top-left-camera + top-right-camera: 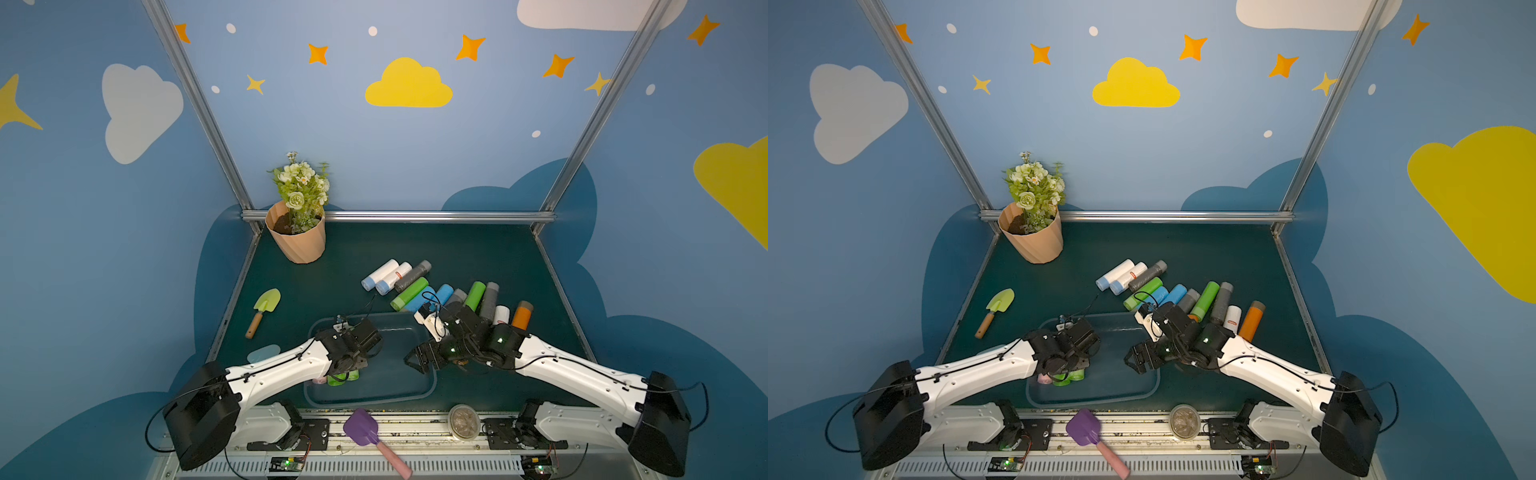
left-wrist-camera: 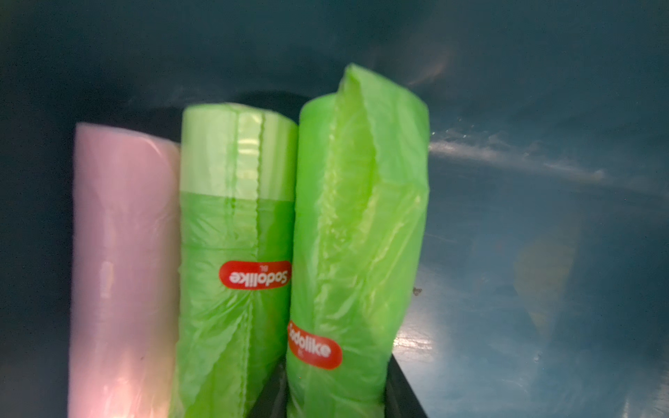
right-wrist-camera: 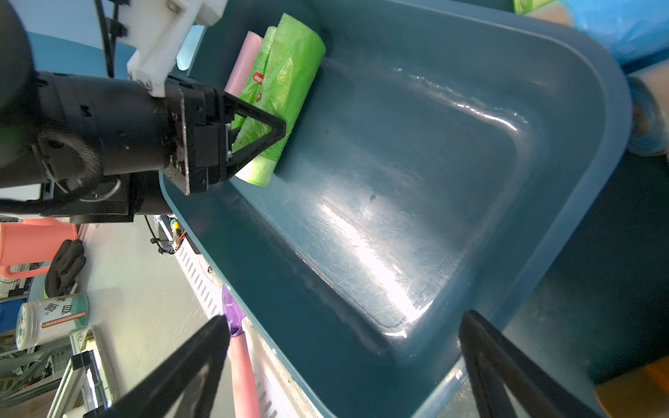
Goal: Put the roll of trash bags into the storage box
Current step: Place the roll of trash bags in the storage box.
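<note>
The storage box (image 1: 432, 386) is a dark blue-grey bin at the front middle of the table in both top views. Inside its left end lie a pink roll (image 2: 123, 253) and a green roll (image 2: 235, 217) side by side. My left gripper (image 2: 336, 394) is shut on a second green roll of trash bags (image 2: 354, 235), low in the box right beside the other green one. From above, the wrist (image 1: 347, 357) hides most of these rolls. My right gripper (image 3: 344, 325) is open and empty over the box's right end (image 1: 1136, 357).
Several loose rolls (image 1: 415, 286) in white, grey, green, blue and orange lie behind the box and my right arm. A peach flowerpot (image 1: 297, 237) stands back left. A green trowel (image 1: 266, 305) lies left. A purple scoop (image 1: 361, 428) and round jar (image 1: 463, 422) sit on the front rail.
</note>
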